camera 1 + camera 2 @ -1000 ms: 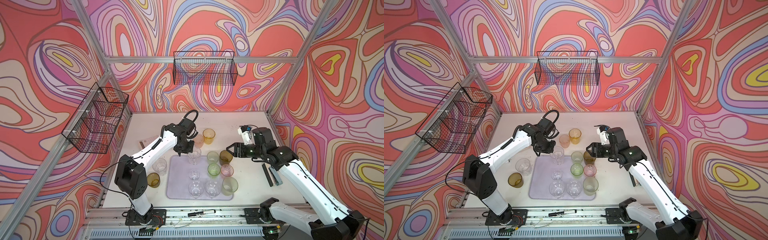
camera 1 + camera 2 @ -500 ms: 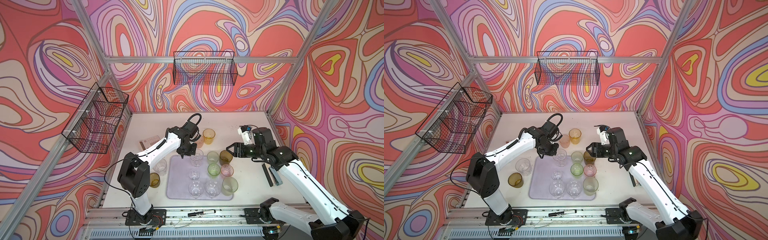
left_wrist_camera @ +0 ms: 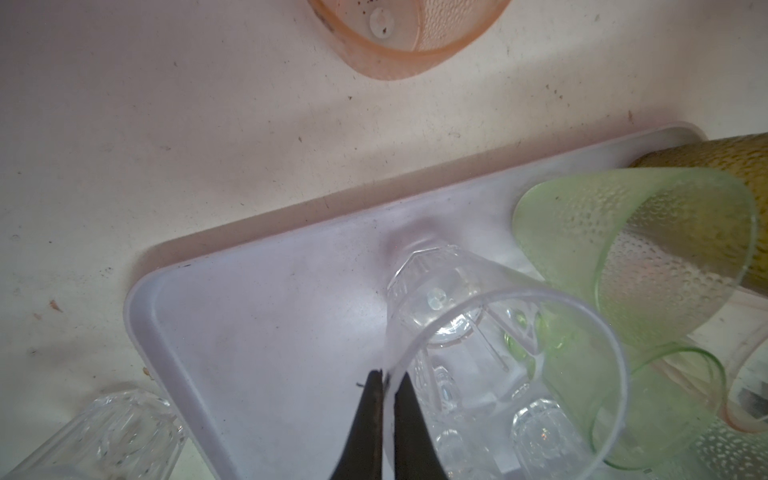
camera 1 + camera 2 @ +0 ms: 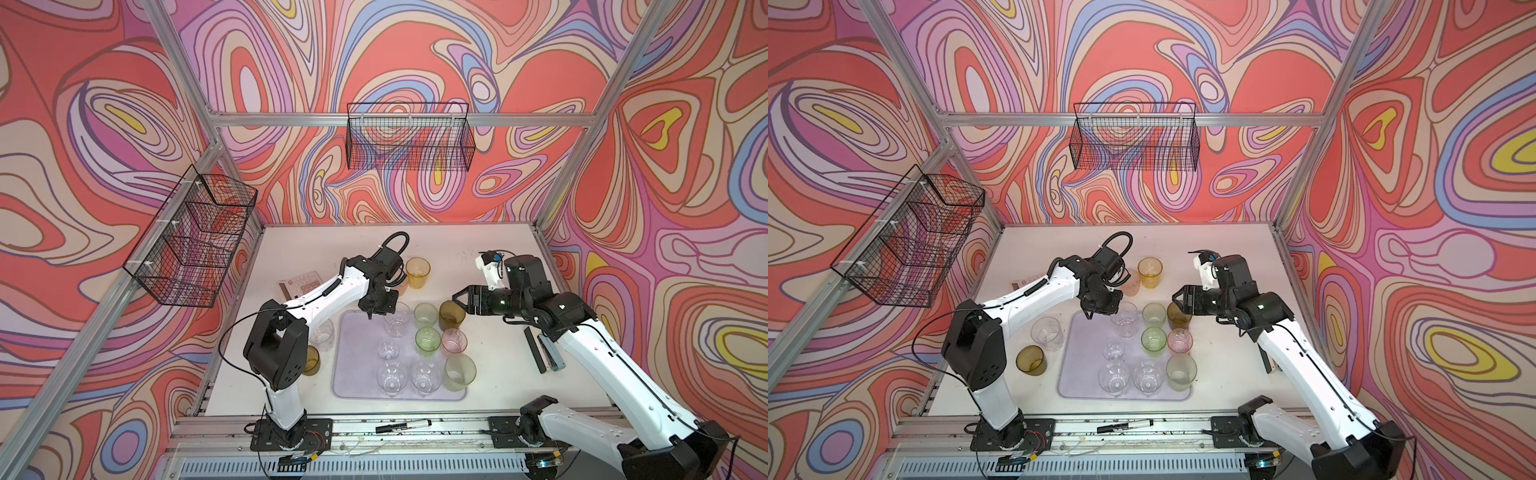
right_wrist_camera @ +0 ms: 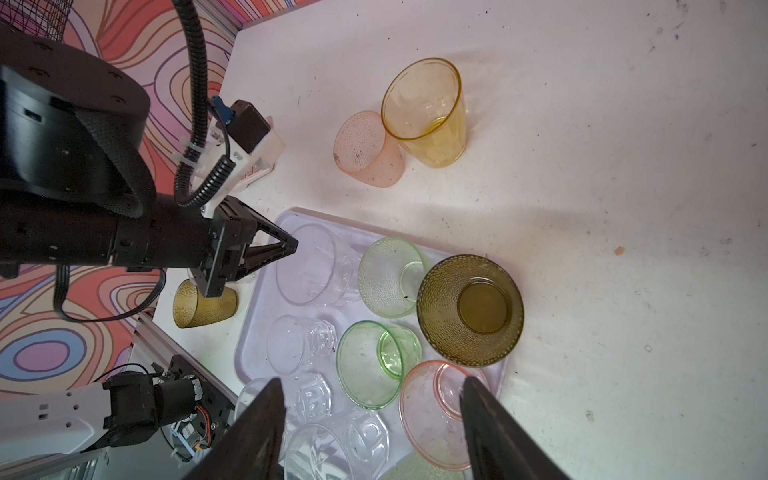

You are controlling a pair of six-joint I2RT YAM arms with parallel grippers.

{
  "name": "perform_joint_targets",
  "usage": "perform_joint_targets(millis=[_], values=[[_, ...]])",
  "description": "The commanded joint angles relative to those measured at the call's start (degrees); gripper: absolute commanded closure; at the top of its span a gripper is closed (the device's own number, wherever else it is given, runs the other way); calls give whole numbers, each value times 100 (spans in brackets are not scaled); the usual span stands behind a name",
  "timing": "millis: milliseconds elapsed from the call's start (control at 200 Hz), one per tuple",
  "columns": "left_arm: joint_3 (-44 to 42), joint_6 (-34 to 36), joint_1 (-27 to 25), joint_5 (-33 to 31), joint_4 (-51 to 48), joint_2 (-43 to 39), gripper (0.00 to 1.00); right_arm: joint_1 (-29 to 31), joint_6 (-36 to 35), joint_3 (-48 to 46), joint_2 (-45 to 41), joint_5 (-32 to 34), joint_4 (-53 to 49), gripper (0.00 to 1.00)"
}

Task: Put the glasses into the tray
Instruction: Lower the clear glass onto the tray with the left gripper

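Left fingers (image 3: 368, 419) clamp the rim of a clear glass (image 3: 478, 324) standing in the tray (image 3: 249, 316), as the left wrist view shows; placing looks nearly complete, so letting go and lifting clear should come next. From the right wrist, right fingers (image 5: 257, 428) spread wide, empty. In a top view, an amber glass (image 4: 417, 272) waits on the table (image 4: 478, 249).

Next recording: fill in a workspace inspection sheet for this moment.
Surface: white table, dirt-specked.
Job's things: lavender tray holds at least seven glasses; olive glass at its far right corner; yellow glass, peach glass, loose clear glass, brown glass off it.
Clutter: printed card, black bar, marker pen.
Grippers: left gripper shut on rim of held clear glass; right gripper open, empty.
Cables: black hose loops at left wrist.
Surroundings: back wire basket, side wire basket, patterned walls.
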Motion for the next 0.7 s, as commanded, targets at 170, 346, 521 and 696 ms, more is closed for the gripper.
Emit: perform_joint_targets(millis=[170,346,521,696], values=[[111,-57,-91,-167,94,130,100,-20,-20,-85,-39,55,75,30],[102,-68,-117,-171,136,187,100,-19,-28,-94,-21,42,100,30],[63,-69,-143,-217,179,234,100,-16,-30,-103,-22,50,98,30],[9,-81,-183,-255,234,270,100,-17,-24,-120,-59,68,95,30]])
